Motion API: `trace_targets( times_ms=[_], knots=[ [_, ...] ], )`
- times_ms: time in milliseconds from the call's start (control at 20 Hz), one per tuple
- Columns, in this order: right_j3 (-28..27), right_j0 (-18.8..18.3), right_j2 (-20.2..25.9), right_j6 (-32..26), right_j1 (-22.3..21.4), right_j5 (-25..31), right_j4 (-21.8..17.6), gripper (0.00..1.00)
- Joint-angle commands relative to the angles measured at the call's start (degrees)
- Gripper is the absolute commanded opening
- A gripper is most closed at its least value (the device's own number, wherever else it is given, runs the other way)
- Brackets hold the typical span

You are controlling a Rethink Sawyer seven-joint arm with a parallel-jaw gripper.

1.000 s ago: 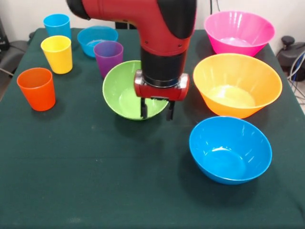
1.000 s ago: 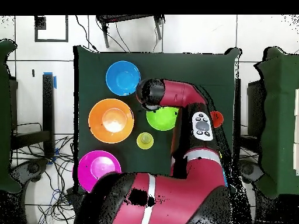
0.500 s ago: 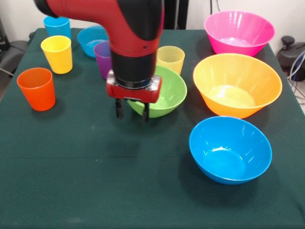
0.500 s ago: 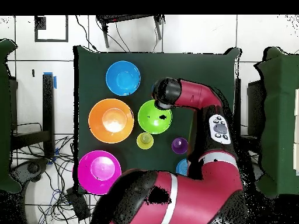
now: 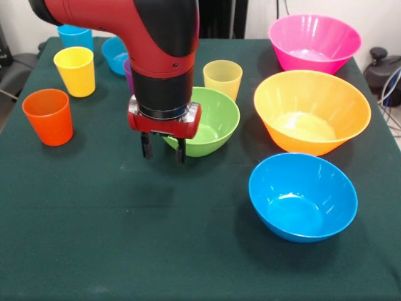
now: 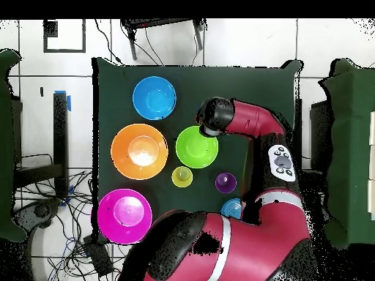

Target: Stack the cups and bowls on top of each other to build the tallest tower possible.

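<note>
We see desk (image 6: 110, 95) under dark green cloth, central landmark. Around desk: pale tiled floor (image 6: 242, 44) with dark grout lines. Cables (image 6: 62, 219) lie tangled on floor beside desk's pink-bowl corner. Dark stand (image 6: 162, 26) sits just beyond desk's far edge. In front view, light wall (image 5: 25, 19) rises behind desk; black gear (image 5: 383, 69) rests beside desk's right edge.

Five cups (image 5: 74, 71), five bowls (image 5: 311, 110), one red robot arm (image 5: 160, 44).
</note>
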Motion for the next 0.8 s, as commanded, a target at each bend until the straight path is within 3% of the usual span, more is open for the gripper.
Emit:
trace_targets(
  times_ms=[50,600,800],
  knots=[
    [2.6,1.4,3.1,0.5,-2.7,5.5,-0.8,1.0],
    [3.2,1.8,2.6,0.0,-4.0,7.9,-1.2,1.0],
    [4.2,2.1,2.1,-0.3,-6.9,10.5,-1.3,1.0]
  ],
)
